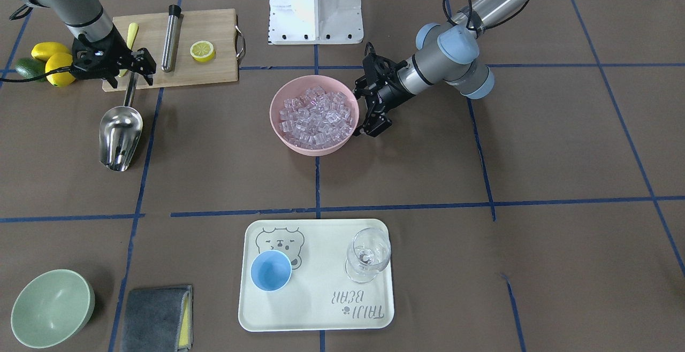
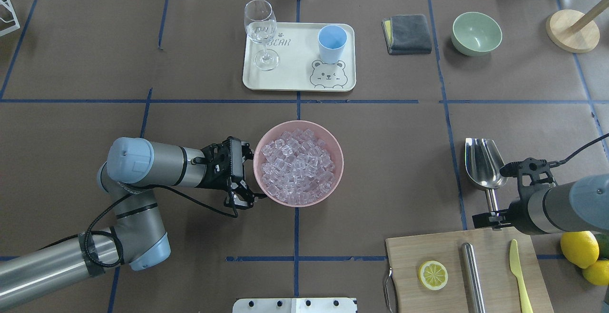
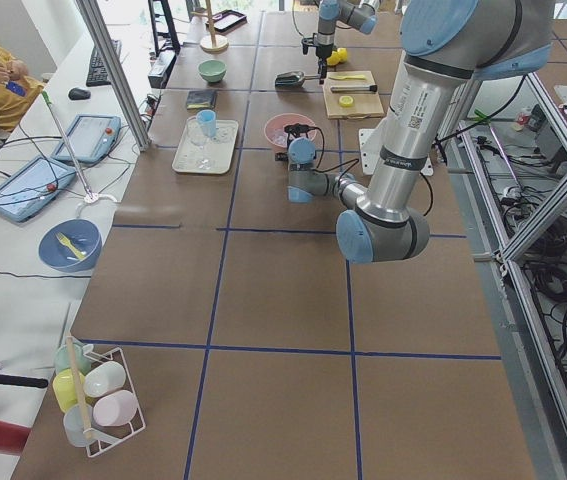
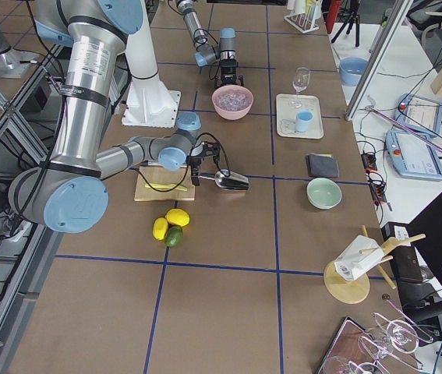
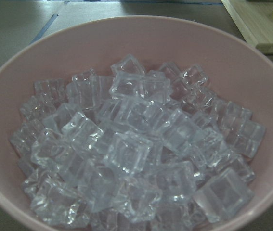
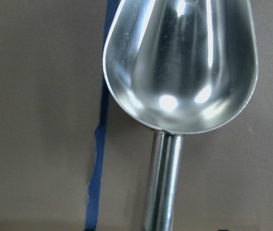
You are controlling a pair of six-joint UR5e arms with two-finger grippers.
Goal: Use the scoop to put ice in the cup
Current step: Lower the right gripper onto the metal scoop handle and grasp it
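Note:
The steel scoop (image 1: 120, 132) lies empty on the table, trough toward the tray; it also shows in the overhead view (image 2: 483, 163) and the right wrist view (image 6: 184, 62). My right gripper (image 1: 131, 73) is open, with its fingers on either side of the scoop's handle. Clear ice cubes (image 2: 297, 163) fill a pink bowl (image 2: 339, 172) at mid-table, close up in the left wrist view (image 5: 136, 159). My left gripper (image 2: 243, 175) is open and empty beside the bowl's rim. The light-blue cup (image 1: 271, 270) stands empty on the cream tray (image 1: 321, 314).
A clear stemmed glass (image 1: 368, 253) stands on the tray beside the cup. A wooden board (image 1: 214, 25) behind the scoop holds a lemon half (image 1: 203, 51), a steel cylinder (image 1: 172, 36) and a yellow knife. Lemons (image 1: 53, 60), a green bowl (image 1: 51, 308) and a grey cloth (image 1: 156, 319) lie to the side.

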